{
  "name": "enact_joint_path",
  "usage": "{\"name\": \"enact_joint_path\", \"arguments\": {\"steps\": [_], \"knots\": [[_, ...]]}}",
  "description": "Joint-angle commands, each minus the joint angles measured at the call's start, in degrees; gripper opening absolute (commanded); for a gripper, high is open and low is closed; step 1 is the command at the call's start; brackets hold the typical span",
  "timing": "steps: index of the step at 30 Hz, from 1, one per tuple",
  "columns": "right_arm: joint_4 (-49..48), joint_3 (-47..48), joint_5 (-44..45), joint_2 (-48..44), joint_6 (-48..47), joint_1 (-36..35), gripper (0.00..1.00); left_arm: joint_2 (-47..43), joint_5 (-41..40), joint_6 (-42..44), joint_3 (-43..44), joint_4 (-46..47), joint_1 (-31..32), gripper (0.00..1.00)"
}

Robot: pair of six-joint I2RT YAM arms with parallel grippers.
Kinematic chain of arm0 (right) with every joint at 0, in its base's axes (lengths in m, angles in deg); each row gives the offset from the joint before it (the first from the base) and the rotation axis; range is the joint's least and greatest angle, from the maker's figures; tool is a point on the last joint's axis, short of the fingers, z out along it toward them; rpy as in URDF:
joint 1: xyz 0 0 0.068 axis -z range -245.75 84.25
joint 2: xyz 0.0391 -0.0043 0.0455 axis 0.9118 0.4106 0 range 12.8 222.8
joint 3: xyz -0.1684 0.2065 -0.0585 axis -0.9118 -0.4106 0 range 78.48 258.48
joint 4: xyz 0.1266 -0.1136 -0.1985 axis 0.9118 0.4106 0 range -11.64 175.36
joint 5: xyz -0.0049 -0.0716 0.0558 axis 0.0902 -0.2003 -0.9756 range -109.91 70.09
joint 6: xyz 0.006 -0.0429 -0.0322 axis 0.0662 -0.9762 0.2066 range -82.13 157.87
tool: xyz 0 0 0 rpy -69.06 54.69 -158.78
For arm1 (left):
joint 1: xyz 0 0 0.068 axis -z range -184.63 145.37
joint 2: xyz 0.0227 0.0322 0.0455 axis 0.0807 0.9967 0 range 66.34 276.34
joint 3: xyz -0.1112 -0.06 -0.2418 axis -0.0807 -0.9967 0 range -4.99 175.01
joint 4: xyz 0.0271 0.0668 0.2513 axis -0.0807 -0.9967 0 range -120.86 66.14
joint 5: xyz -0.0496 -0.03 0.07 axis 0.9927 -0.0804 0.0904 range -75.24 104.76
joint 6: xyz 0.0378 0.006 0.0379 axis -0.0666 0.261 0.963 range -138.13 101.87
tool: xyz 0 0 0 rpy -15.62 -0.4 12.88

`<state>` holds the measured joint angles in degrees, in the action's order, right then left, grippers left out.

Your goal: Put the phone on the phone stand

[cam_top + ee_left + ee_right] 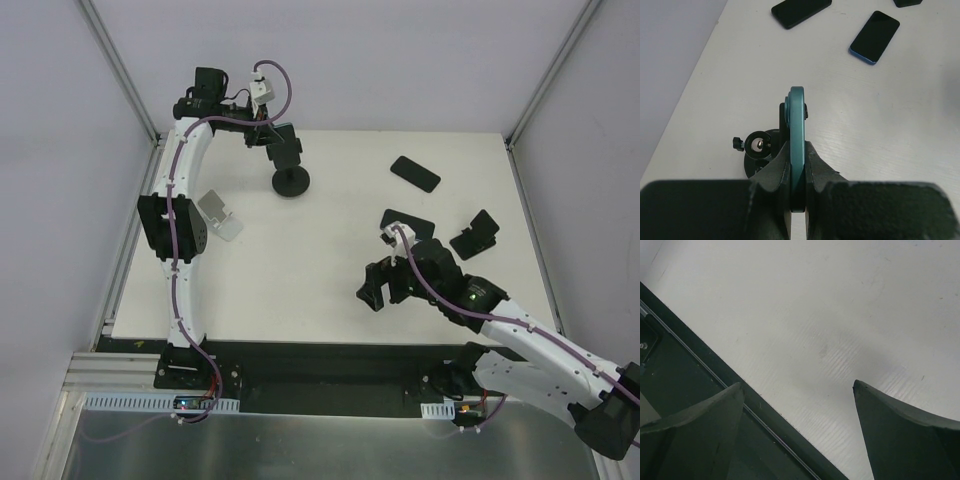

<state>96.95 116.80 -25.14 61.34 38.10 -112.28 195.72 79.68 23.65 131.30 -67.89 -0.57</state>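
Note:
My left gripper (797, 150) is shut on a teal phone (796, 112), which shows edge-on and upright between the jaws. It hangs at the back of the table (300, 280), over a black phone stand (291, 181) with a round base. In the left wrist view the stand's base and knob (757, 146) lie just left of the phone's lower edge; I cannot tell whether they touch. My right gripper (378, 290) stands open near the table's front edge, and nothing sits between its fingers (875, 415).
Two other phones lie flat at the back right, a dark one (414, 172) and a blue-edged one (408, 225). A black angled stand (475, 235) sits at the right and a silver stand (218, 213) at the left. Frame posts rise at the back corners.

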Motion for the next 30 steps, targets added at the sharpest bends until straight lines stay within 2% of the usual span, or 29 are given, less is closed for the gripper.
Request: {"name": "enact_joint_path", "arguments": {"steps": [1,12,13,15,16,17,20,22,24,25,26,28,29,30], "knots": [[-2.07,-0.80,-0.74,-2.04,1.44,0.29,0.92,-1.06,6.80,1.38,4.16,3.60,-0.10,0.00],[-1.54,-0.45,-1.62,-2.65,3.29,0.38,0.92,-2.82,-0.40,5.59,2.32,-1.05,-0.10,0.00],[-1.63,-1.14,-2.32,-2.65,3.29,0.38,0.91,-2.91,-0.94,5.51,2.23,-1.14,-0.19,0.05],[-2.94,-2.11,-1.80,-3.79,3.72,0.29,0.91,-2.82,-1.64,3.84,3.36,-0.97,-0.19,0.41],[-3.03,-2.38,-0.58,-4.14,4.25,0.29,0.91,-2.56,-1.99,2.70,4.24,-0.62,-0.19,0.78],[-3.21,-2.47,-0.74,-4.58,4.77,0.38,0.91,-2.64,-2.52,0.69,5.90,-0.27,-0.19,0.99],[-3.21,-2.38,-1.62,-6.08,5.57,0.29,0.91,-5.97,-3.67,-4.65,4.88,3.15,-0.97,0.99],[-1.99,-1.68,-1.18,-7.48,6.27,0.29,0.91,-11.13,-2.36,-8.63,1.63,9.18,-1.59,0.99],[0.39,-0.28,-1.44,-8.19,5.66,0.29,0.91,-15.80,-3.57,-15.82,-7.05,15.69,-2.03,0.99],[1.27,0.17,-1.44,-8.37,5.31,0.29,0.91,-21.05,-5.06,-17.94,-10.66,19.56,-2.03,0.99],[3.36,0.52,-0.92,-8.37,4.96,0.29,0.91,-23.88,-8.03,-23.01,-18.61,26.56,-2.03,0.99],[6.44,1.49,2.49,-8.72,5.13,0.38,0.91,-32.12,-13.83,-29.88,-27.09,35.64,-2.03,0.99],[7.07,1.58,3.64,-8.98,5.48,0.29,0.92,-34.44,-19.34,-35.83,-34.09,41.60,-2.03,0.99],[7.77,1.75,4.78,-9.50,5.83,0.29,0.91,-36.72,-22.01,-38.85,-36.86,43.05,-2.03,0.99]]}}
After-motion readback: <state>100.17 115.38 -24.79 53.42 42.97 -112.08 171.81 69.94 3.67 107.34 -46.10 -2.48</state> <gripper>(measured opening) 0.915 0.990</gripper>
